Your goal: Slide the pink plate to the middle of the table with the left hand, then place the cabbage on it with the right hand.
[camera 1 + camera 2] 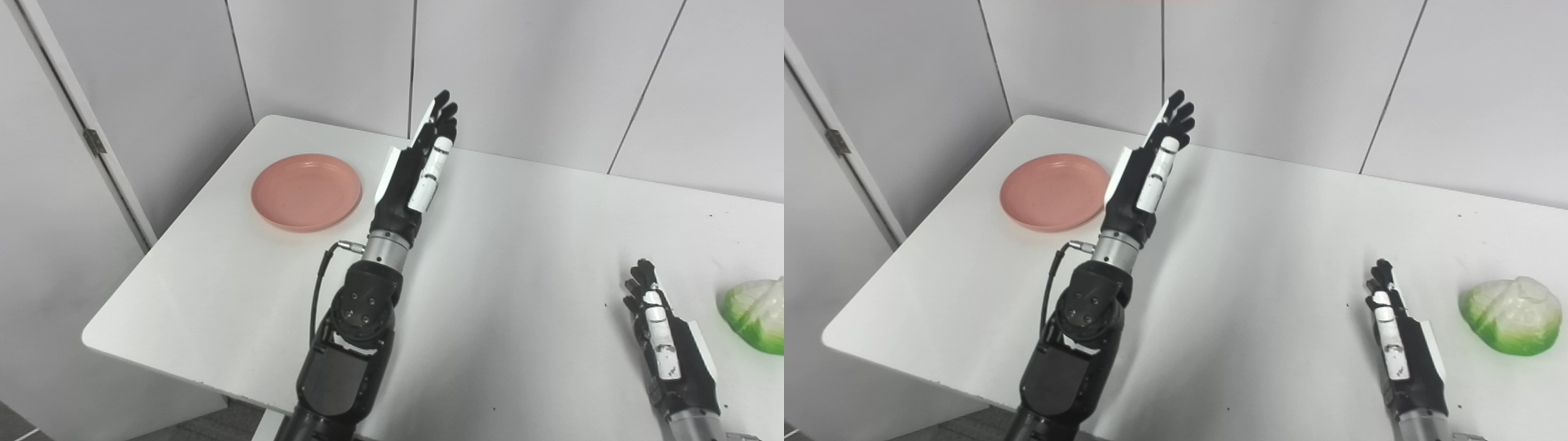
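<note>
1. Two hands are in view, and neither holds anything: the left hand (422,165) is raised above the bench (490,257) with its fingers stretched out straight and close together, edge-on to the cameras; the right hand (1399,343) rests low near the front edge, fingers likewise extended and empty.
2. The pink plate (306,191) lies flat near the bench's far left corner, just left of the left hand and apart from it. The cabbage (1513,315) sits at the right side, near the right hand but not touching it.
3. The slide looks not yet begun. To do it well, I judge the left hand should come down on the plate's far-left rim, press lightly, and draw it steadily toward the centre, keeping it flat so it does not tip or spin.
4. The right eye view shows the cabbage whole, with its pale top and green base; the left eye view cuts it at the picture's edge, yet shows more of the door hinge (95,141) at left.
</note>
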Tool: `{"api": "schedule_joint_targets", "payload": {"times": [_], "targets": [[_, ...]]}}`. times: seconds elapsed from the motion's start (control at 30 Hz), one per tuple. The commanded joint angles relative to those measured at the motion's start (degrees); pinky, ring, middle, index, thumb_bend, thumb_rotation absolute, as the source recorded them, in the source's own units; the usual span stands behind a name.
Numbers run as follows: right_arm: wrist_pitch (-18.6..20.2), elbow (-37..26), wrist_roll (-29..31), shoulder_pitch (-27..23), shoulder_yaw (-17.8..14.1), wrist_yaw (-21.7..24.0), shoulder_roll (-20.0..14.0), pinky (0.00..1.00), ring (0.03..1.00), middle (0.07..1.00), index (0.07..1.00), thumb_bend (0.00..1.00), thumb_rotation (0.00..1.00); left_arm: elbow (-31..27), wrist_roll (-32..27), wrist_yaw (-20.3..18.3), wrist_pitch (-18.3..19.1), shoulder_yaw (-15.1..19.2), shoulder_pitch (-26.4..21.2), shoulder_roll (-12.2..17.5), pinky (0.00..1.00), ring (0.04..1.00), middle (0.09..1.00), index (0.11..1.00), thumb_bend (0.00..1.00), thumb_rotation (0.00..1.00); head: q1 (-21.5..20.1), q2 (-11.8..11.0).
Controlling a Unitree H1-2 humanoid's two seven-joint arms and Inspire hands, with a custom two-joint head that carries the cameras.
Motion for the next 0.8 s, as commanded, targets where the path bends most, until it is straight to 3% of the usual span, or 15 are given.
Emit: {"api": "schedule_joint_targets", "payload": {"times": [0.0, 0.17, 0.43, 0.77], "targets": [[-1.3, 1.8, 0.2, -0.3, 0.0, 0.6, -0.3, 1.0, 1.0, 1.0, 1.0, 0.28, 1.0, -3.2, -1.3, 0.8, 0.2, 1.6, -3.7, 1.5, 0.94, 0.949, 0.971, 0.975, 0.47, 1.0, 0.3, 0.0], [-0.2, 1.0, -0.7, -0.2, 0.0, 0.1, -0.2, 1.0, 1.0, 1.0, 1.0, 0.29, 1.0, -2.2, -4.2, 2.2, -1.8, 5.9, -5.8, 3.5, 0.96, 0.949, 0.971, 0.971, 0.46, 1.0, 0.8, -0.1], [0.1, 0.6, -1.4, 0.0, -0.1, -0.2, -0.1, 1.0, 1.0, 1.0, 1.0, 0.31, 1.0, 0.2, -6.7, 4.8, 0.5, 13.1, -8.7, 9.3, 0.96, 0.961, 0.964, 0.965, 0.45, 1.0, 1.4, 0.1], [0.9, -0.3, -0.4, 0.1, -0.4, 0.1, 0.1, 1.0, 1.0, 1.0, 1.0, 0.29, 1.0, 8.4, -10.3, 5.3, -1.7, 19.0, -11.2, 17.0, 0.95, 0.947, 0.958, 0.953, 0.44, 1.0, 2.0, 0.2]]}}
